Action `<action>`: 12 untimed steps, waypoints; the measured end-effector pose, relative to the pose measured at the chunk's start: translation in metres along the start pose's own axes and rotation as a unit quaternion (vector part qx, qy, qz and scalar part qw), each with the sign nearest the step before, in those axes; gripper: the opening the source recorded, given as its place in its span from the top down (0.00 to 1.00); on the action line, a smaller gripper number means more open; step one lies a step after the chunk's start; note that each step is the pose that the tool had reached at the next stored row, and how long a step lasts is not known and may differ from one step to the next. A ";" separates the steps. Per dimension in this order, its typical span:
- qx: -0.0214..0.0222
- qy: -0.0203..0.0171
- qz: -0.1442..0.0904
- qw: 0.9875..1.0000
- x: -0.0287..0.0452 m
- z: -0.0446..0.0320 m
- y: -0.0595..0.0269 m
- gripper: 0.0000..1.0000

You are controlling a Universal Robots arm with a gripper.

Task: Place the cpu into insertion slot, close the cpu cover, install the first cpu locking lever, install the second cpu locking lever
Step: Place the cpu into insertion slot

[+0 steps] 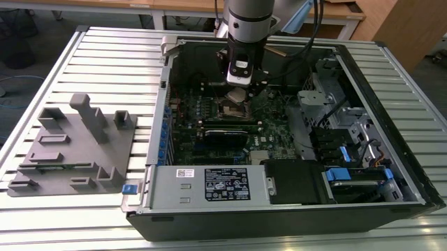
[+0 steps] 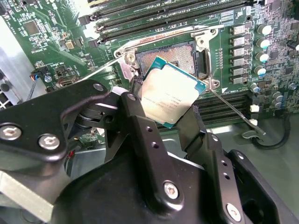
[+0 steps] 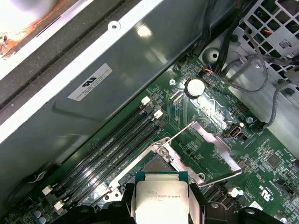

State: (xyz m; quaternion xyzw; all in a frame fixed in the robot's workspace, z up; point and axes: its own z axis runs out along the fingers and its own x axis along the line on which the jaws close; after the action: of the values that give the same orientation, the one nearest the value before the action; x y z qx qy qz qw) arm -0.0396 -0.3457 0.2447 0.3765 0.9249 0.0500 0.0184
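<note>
In the exterior view, an open computer case (image 1: 279, 219) lies on a slatted metal bench (image 1: 112, 57), with a grey moulded fixture (image 1: 70, 141) beside it toward the exterior view's left. The arm (image 1: 249, 21) reaches down into the case, and its hand (image 1: 239, 95) hangs just above the insertion slot (image 1: 234, 109) on the green circuit board (image 1: 276, 133), clenched on the cpu (image 1: 237, 97). A long black card (image 1: 225, 137) lies on the board nearer the case's labelled metal box (image 1: 209, 183). In the second wrist view, the hand (image 2: 168, 100) grips the cpu (image 2: 170, 95) by two opposite edges between its black fingers (image 2: 140, 126). The chip is tilted, its silver top facing the camera, and it overlaps the near edge of the insertion slot (image 2: 175, 56), whose bare contact field is uncovered. One wire lever (image 2: 231, 108) slants away from the socket on one side, and a second wire lever (image 2: 100, 69) slants away on the other; both stand free of their catches. In the first wrist view, the cpu (image 3: 161, 200) sits between the fingers of the hand (image 3: 162, 206), close to the insertion slot (image 3: 156, 165). The cpu cover (image 3: 216, 143) is swung up and open beside the socket, the green board showing through its window. Long black memory slots (image 3: 107, 154) run along the socket's other side, and a round coin cell (image 3: 195, 87) sits farther out on the board.
</note>
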 end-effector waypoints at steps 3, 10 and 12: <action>0.000 -0.002 0.015 1.000 0.0000 0.0002 0.0000 0.46; 0.000 -0.005 0.045 0.999 0.0000 0.0004 -0.0001 0.46; 0.000 -0.005 0.045 0.999 0.0000 0.0004 -0.0001 0.46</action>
State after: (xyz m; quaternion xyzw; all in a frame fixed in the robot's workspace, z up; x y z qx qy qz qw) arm -0.0397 -0.3457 0.2443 0.4184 0.9067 0.0491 0.0206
